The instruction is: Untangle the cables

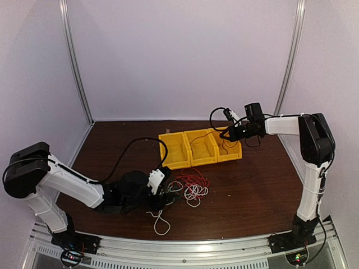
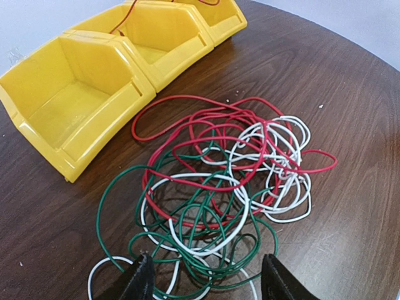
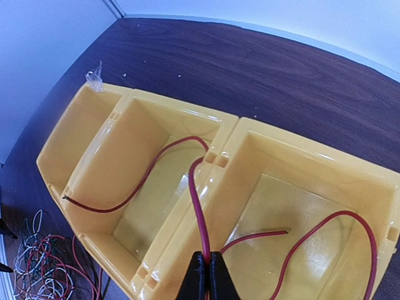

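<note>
Currently, the tangle of cables (image 2: 219,181) lies on the dark wooden table (image 1: 258,190), a loose heap of red, white and green loops lying across one another, at about 7 o'clock from the row of three yellow bins (image 2: 119,62) in the top view. One white loop (image 1: 161,227) trails out of the heap toward 7 o'clock, nearer the table's front edge. The left gripper (image 2: 206,281) sits low at the 6 o'clock edge of the heap, its jaws spread wide and released, with green and white strands lying between its fingers (image 2: 140,278) but nothing clamped. Over at the far right, the right gripper (image 3: 206,275) hangs above the bins with its jaws clenched on a red cable (image 3: 199,212). From the pinch this cable climbs toward 12 o'clock, crosses the wall shared by the middle bin (image 3: 125,144) and the right bin (image 3: 300,200), then curves down across the middle bin's floor to a loose end at 9 o'clock. More red wire lies in the right bin, one short end pointing toward 3 o'clock and a larger arc bowing along its 4 o'clock side.
</note>
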`<state>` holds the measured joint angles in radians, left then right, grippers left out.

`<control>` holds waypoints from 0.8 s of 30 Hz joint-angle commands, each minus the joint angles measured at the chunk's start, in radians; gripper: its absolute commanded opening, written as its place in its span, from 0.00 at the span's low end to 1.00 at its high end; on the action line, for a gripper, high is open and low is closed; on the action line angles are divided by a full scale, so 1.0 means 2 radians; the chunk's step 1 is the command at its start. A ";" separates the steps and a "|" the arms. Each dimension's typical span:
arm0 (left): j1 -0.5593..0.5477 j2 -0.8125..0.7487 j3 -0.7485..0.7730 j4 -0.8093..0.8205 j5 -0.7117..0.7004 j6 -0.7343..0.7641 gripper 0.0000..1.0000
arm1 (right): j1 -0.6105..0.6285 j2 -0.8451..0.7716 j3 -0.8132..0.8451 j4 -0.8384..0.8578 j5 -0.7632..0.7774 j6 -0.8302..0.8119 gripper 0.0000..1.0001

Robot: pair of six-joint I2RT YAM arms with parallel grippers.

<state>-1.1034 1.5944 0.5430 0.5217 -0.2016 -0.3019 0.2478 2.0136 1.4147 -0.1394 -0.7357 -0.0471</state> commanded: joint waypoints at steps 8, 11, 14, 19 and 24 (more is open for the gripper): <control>0.002 0.005 0.015 0.013 -0.002 0.000 0.59 | -0.010 -0.022 -0.021 0.005 0.061 -0.002 0.03; 0.002 0.007 0.019 0.011 -0.002 0.001 0.59 | -0.004 -0.033 -0.010 -0.022 0.073 -0.022 0.21; 0.002 0.005 0.019 0.010 -0.002 -0.002 0.59 | -0.003 -0.064 -0.010 -0.025 0.080 -0.028 0.27; 0.002 0.000 0.012 0.009 -0.005 -0.006 0.59 | -0.004 -0.117 -0.012 -0.039 0.115 -0.046 0.33; 0.002 -0.002 0.010 0.008 -0.007 -0.007 0.59 | 0.005 -0.127 -0.023 -0.055 0.159 -0.077 0.35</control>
<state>-1.1030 1.5959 0.5591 0.5201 -0.2028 -0.3054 0.2405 1.7641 1.3838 -0.2054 -0.5117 -0.1364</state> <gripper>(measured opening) 0.591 0.348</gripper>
